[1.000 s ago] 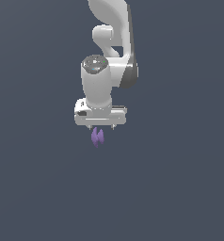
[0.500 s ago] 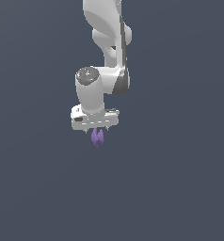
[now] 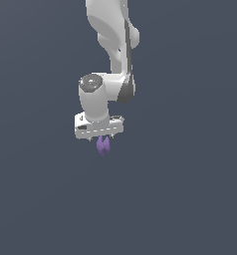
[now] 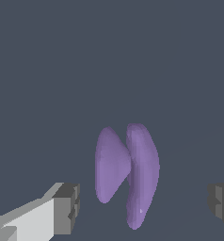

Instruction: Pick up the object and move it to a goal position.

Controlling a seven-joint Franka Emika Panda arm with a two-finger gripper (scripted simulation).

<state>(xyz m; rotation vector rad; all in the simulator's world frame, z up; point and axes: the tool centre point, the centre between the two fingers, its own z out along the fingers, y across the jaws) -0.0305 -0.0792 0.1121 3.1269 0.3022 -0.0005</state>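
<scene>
The tool (image 3: 103, 137) hangs below the white arm (image 3: 110, 45), just left of the middle of the exterior view. In the wrist view its two grey fingertips (image 4: 67, 208) stand wide apart, one at the lower left of the frame and the other at the lower right edge, and neither touches anything. One object (image 3: 102, 145) shows: a small light-purple piece with two pointed lobes joined at a narrow waist. In the exterior view it sits directly under the tool, its top meeting the tool's underside. In the wrist view the object (image 4: 127, 174) lies between the fingertips, clear of both, on a plain dark grey ground.
</scene>
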